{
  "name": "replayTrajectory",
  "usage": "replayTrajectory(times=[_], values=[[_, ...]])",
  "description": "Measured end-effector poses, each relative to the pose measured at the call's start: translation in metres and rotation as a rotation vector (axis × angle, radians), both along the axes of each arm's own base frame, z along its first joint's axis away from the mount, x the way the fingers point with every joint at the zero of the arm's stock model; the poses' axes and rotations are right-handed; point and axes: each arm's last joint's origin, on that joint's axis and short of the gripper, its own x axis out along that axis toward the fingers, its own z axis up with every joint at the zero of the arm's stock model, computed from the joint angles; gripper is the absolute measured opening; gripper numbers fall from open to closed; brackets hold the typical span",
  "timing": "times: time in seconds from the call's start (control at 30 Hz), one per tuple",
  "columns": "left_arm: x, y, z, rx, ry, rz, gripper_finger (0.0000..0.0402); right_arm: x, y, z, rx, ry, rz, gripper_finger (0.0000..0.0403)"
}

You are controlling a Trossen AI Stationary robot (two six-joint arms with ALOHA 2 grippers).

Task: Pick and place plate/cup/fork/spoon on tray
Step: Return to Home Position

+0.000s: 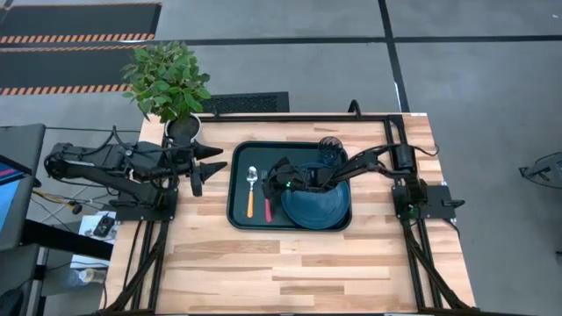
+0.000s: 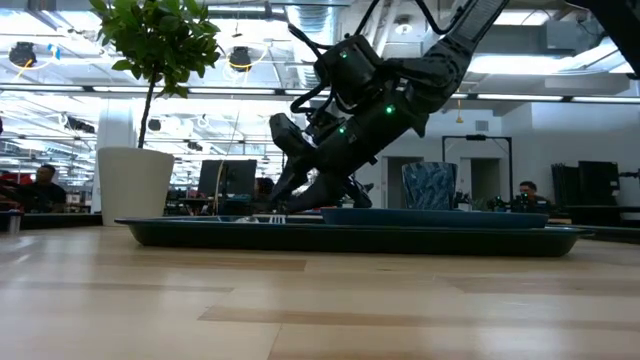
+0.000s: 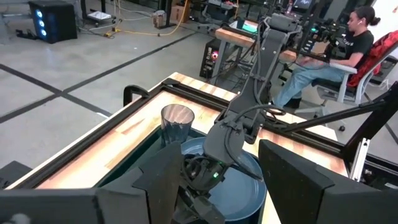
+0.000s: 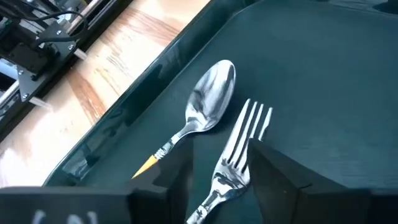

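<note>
The dark green tray lies in the middle of the table. On its left part lie the orange-handled spoon and, beside it, the red-handled fork, both flat with their heads toward the far edge. The blue plate lies on the tray's right part, and the dark cup stands upright in its far right corner. My right gripper is open, slanted low over the tray, with one finger on each side of the fork's neck and not touching it. My left gripper is open and empty, left of the tray.
A leafy plant in a white pot stands at the table's far left corner, close behind my left arm. Bare wood lies between the tray and the near edge. A seated person shows in the room beyond the table.
</note>
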Motion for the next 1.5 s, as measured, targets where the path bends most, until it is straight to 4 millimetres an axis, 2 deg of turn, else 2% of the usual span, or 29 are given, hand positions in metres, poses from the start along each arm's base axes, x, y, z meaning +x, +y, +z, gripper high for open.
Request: replayTrajectory(times=[0.13, 0.27, 0.33, 0.43, 0.53, 0.67, 0.73, 0.8, 0.87, 0.97, 1.1, 1.2, 1.37, 1.43, 1.5], values=[[0.0, 0.0, 0.0, 0.0, 0.001, -0.001, 0.0203, -0.004, -0.002, 0.014, -0.018, 0.01, 0.007, 0.0188], [0.002, -0.001, -0.009, -0.021, 0.027, 0.001, 0.0203, -0.016, 0.0, 0.04, -0.071, 0.075, 0.053, 0.018], [0.003, -0.001, -0.016, -0.047, 0.06, -0.008, 0.0203, -0.025, 0.003, 0.06, -0.091, 0.094, 0.101, 0.0174], [0.003, -0.003, -0.018, -0.074, 0.071, -0.078, 0.0203, -0.044, 0.008, 0.104, -0.116, 0.058, 0.207, 0.0169], [0.0, -0.007, -0.011, -0.086, 0.011, -0.193, 0.0203, -0.073, 0.012, 0.153, -0.155, -0.006, 0.311, 0.0169], [-0.007, -0.012, -0.007, 0.001, 0.002, -0.343, 0.0203, -0.125, 0.022, 0.209, -0.24, -0.079, 0.452, 0.0172], [-0.011, -0.012, -0.01, 0.019, 0.043, -0.345, 0.0203, -0.153, 0.027, 0.229, -0.256, -0.112, 0.483, 0.0173], [-0.012, -0.009, -0.012, 0.044, 0.065, -0.265, 0.0203, -0.176, 0.032, 0.243, -0.37, -0.177, 0.512, 0.0173], [-0.013, -0.008, -0.01, 0.077, 0.008, -0.241, 0.0203, -0.199, 0.036, 0.252, -0.495, -0.335, 0.536, 0.0172], [-0.027, -0.009, -0.006, 0.108, -0.144, -0.392, 0.0203, -0.236, 0.034, 0.244, -0.555, -0.51, 0.569, 0.0169], [-0.055, -0.003, -0.022, 0.115, -0.248, -0.43, 0.0203, -0.272, 0.029, 0.206, -0.532, -0.626, 0.501, 0.0167], [-0.075, 0.002, -0.043, 0.093, -0.301, -0.389, 0.0203, -0.286, 0.026, 0.176, -0.492, -0.692, 0.467, 0.0167], [-0.098, 0.007, -0.081, 0.026, -0.382, -0.378, 0.0203, -0.302, 0.023, 0.137, -0.469, -0.785, 0.409, 0.017], [-0.105, 0.008, -0.095, -0.005, -0.434, -0.387, 0.0203, -0.307, 0.022, 0.121, -0.453, -0.812, 0.394, 0.0171], [-0.099, 0.007, -0.104, -0.014, -0.451, -0.412, 0.0203, -0.311, 0.021, 0.109, -0.453, -0.85, 0.38, 0.0171]])
